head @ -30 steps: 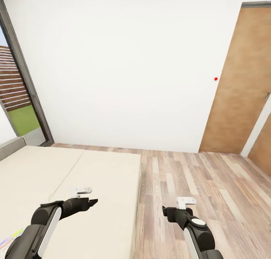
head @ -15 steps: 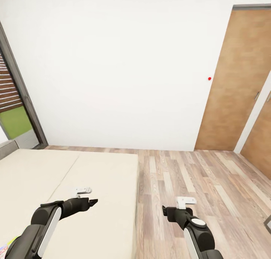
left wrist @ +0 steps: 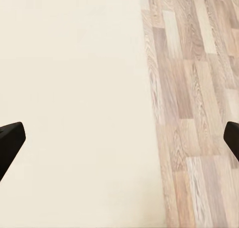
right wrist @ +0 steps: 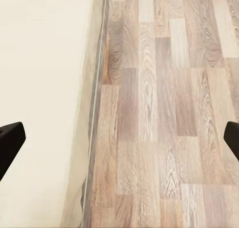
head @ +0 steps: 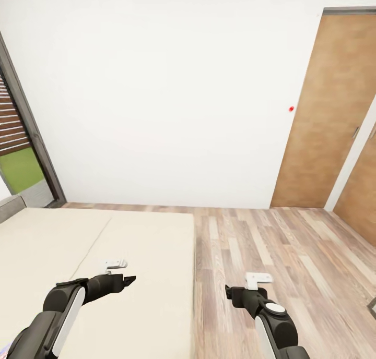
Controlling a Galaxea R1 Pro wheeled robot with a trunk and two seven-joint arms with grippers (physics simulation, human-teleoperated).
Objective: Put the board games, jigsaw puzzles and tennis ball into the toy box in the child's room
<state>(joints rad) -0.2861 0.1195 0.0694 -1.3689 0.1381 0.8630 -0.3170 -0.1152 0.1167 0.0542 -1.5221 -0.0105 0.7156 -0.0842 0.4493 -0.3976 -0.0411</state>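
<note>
Bed [head: 104,244] and bare floor [head: 271,244] are all that lie ahead of the robot, with a white wall behind, a window [head: 21,150] on its left and a wooden door [head: 329,119] on its right. Both arms are held low and forward. The left gripper [head: 128,279] hangs over the mattress, its fingers [left wrist: 10,141] spread wide with nothing between them; the right gripper [head: 227,291] hangs over the planks just off the bed's edge, equally open and empty. No board game, puzzle, ball or toy box lies on the stretch of mattress or floor in front, so I cannot say which way any of them lies from the fingers. A sliver of something pale and printed peeks at the bottom-left corner by the left arm, too small to identify. If that is a game, the left arm is nearer.
</note>
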